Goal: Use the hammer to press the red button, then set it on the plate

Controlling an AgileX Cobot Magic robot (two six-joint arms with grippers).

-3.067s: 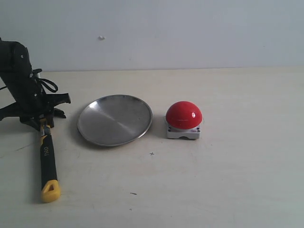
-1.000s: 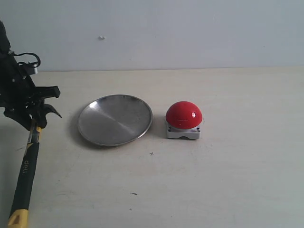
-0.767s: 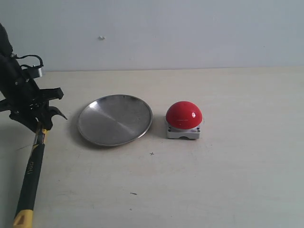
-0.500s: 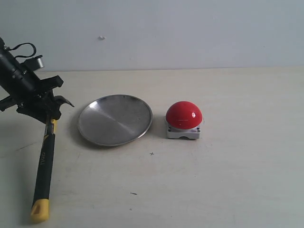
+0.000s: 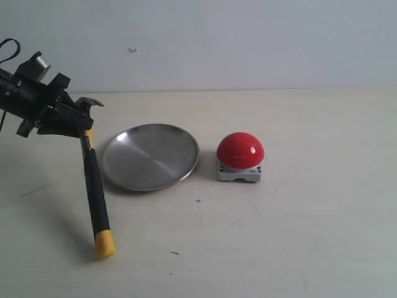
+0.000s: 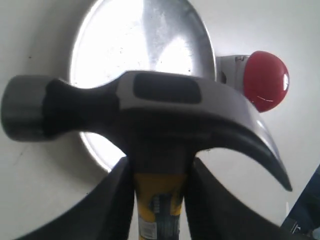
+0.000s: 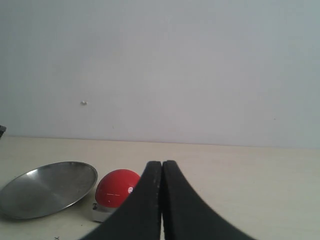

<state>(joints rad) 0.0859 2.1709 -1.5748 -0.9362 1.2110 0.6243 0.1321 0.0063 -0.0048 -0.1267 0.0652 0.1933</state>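
My left gripper (image 5: pixel 79 126) is shut on the hammer (image 5: pixel 94 186) just below its head, on the yellow neck (image 6: pixel 159 200). The hammer hangs in the air left of the plate (image 5: pixel 151 156), with its black handle slanting down to the yellow end (image 5: pixel 105 244). The dark steel head (image 6: pixel 145 112) fills the left wrist view, with the plate (image 6: pixel 142 40) and the red button (image 6: pixel 265 80) behind it. The red button (image 5: pixel 240 151) sits on its grey base right of the plate. My right gripper (image 7: pixel 162 170) is shut and empty; it does not show in the exterior view.
The pale table (image 5: pixel 298 223) stretches right of the button and toward the front. A plain white wall (image 5: pixel 248 43) rises behind the table.
My left gripper has lifted the hammer and carried it right toward the plate. The handle's yellow end swung from the far left to nearer the plate.
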